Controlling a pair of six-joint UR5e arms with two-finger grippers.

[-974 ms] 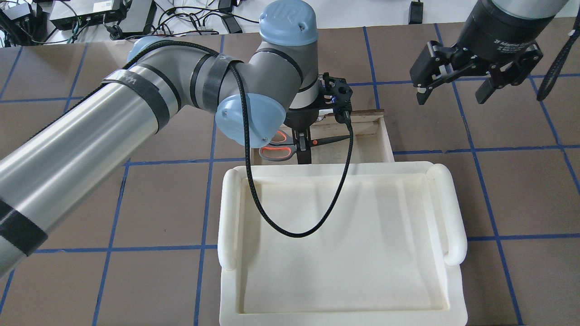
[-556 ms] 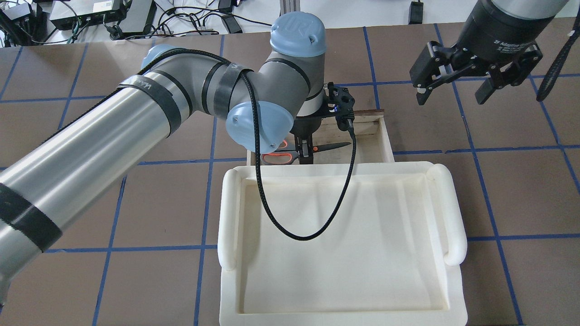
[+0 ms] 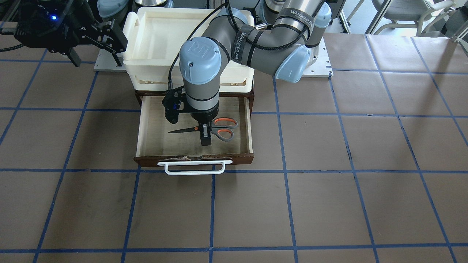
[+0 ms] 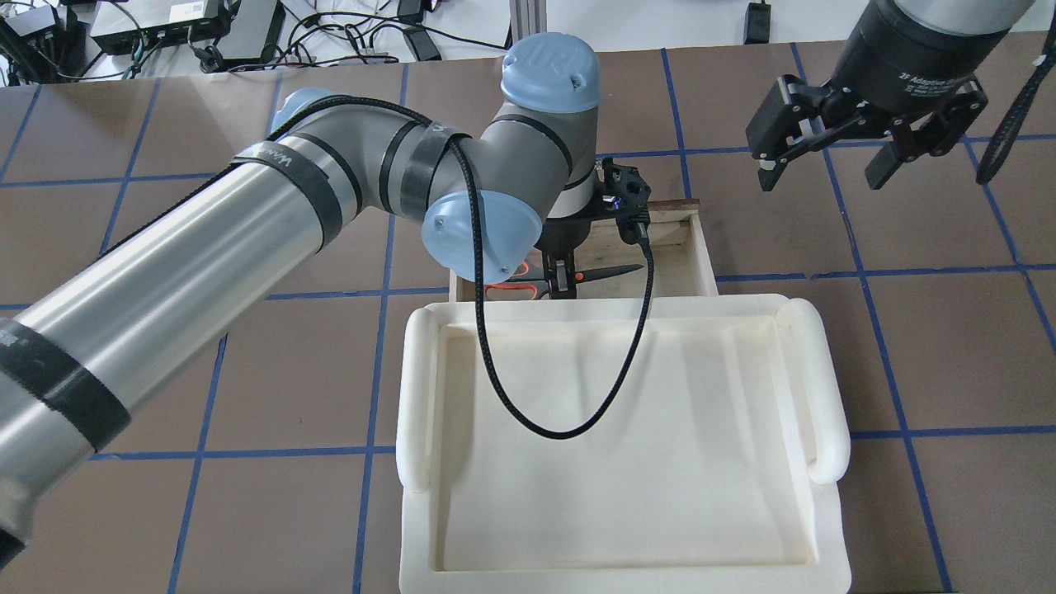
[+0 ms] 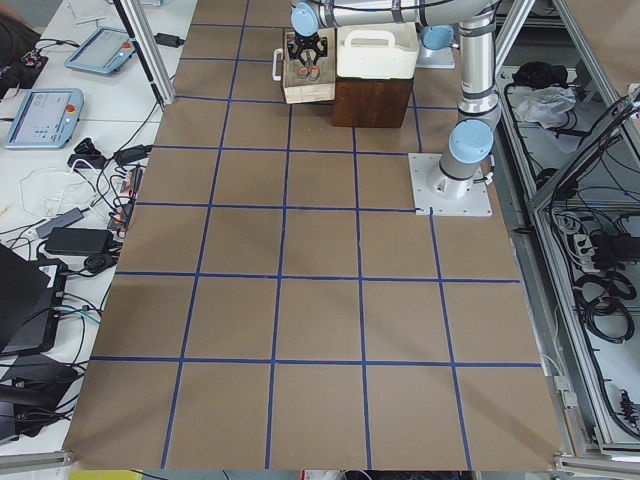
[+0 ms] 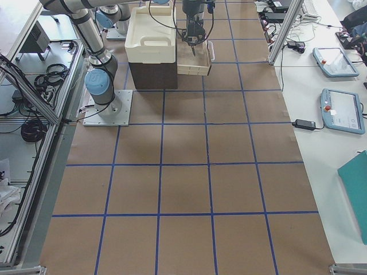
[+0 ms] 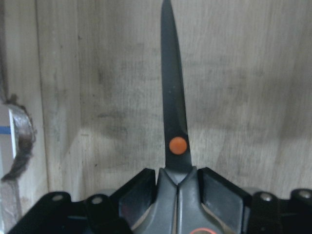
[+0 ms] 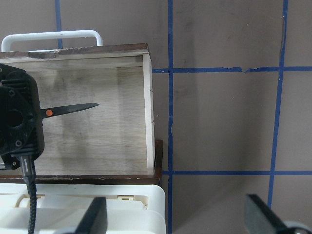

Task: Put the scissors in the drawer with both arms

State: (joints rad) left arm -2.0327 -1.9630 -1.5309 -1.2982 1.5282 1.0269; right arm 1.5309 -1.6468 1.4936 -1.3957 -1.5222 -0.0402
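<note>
One slim pointed scissors (image 7: 174, 126) clamped in left jaws, inside pale plywood drawer (image 3: 155, 142), right jaws wide.

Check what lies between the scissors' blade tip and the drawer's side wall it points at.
Only bare plywood floor. The scissors point at the drawer wall with nothing between, seen plainly in the right wrist view.

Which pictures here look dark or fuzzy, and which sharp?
Left wrist view: dim and soft; the blades of the small grey-handled scissors look almost black, and the black left gripper at the bottom is out of focus. Front-facing view: bright, even, sharp.
</note>
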